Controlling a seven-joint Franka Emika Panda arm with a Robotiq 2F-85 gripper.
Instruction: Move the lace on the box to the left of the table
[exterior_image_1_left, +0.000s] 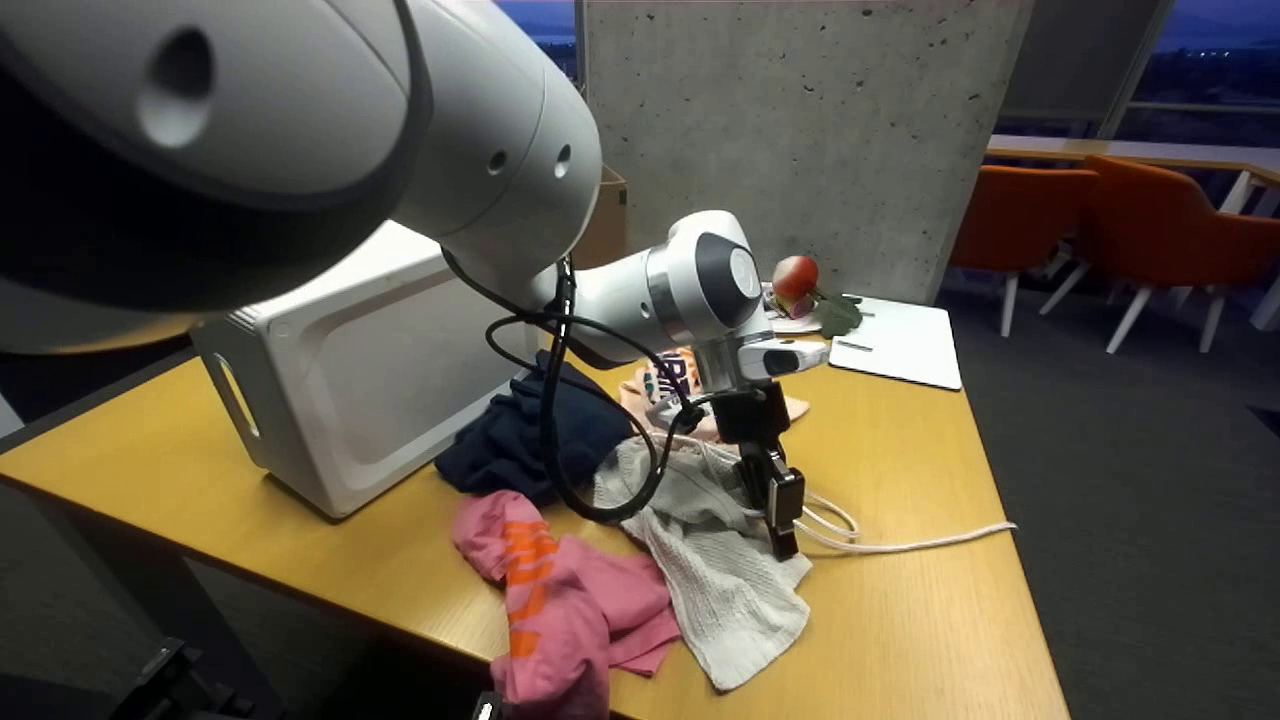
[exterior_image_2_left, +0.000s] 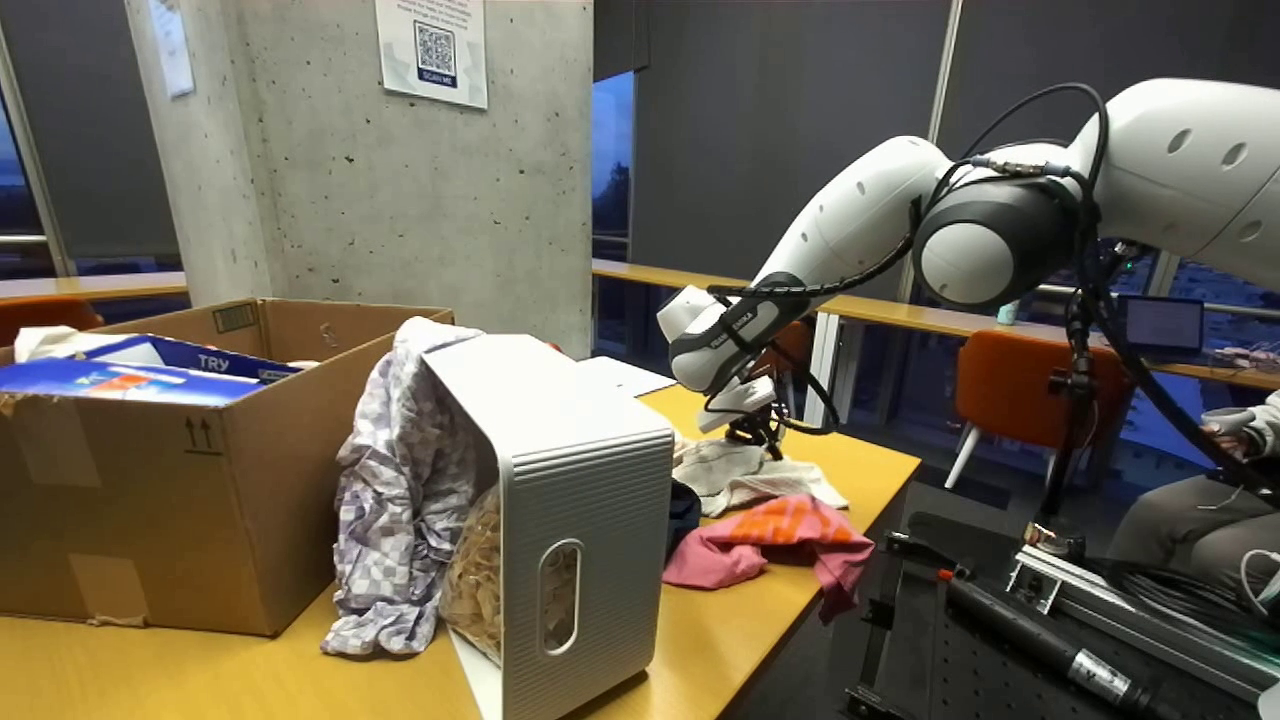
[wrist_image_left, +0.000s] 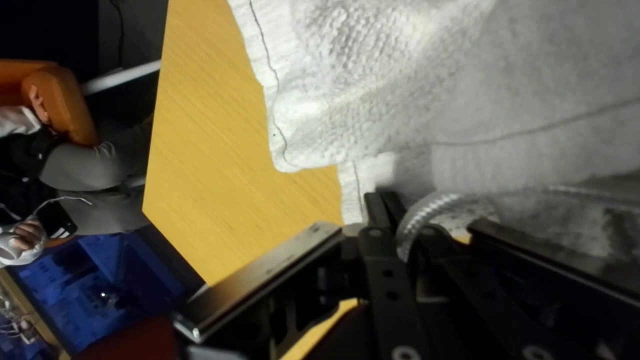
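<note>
Found gripper (wrist_image_left: 383, 204) low at white cloth (exterior_image_1_left: 720, 600), pressed together and pinching lace (wrist_image_left: 421, 216), per wrist view. Traced lace in an exterior view — over white cloth, into a loop on table (exterior_image_1_left: 920, 630), then right to table's edge. Noted pink cloth (exterior_image_1_left: 585, 590) near and left, against white cloth; navy cloth (exterior_image_1_left: 530, 430) farther off, beside bin (exterior_image_1_left: 400, 380). Noted white board (exterior_image_1_left: 905, 345) lying flat at far right. Logged, in an exterior view, checked cloth (exterior_image_2_left: 420, 470) draped over bin — cardboard box (exterior_image_2_left: 140, 510) to its left.
</note>
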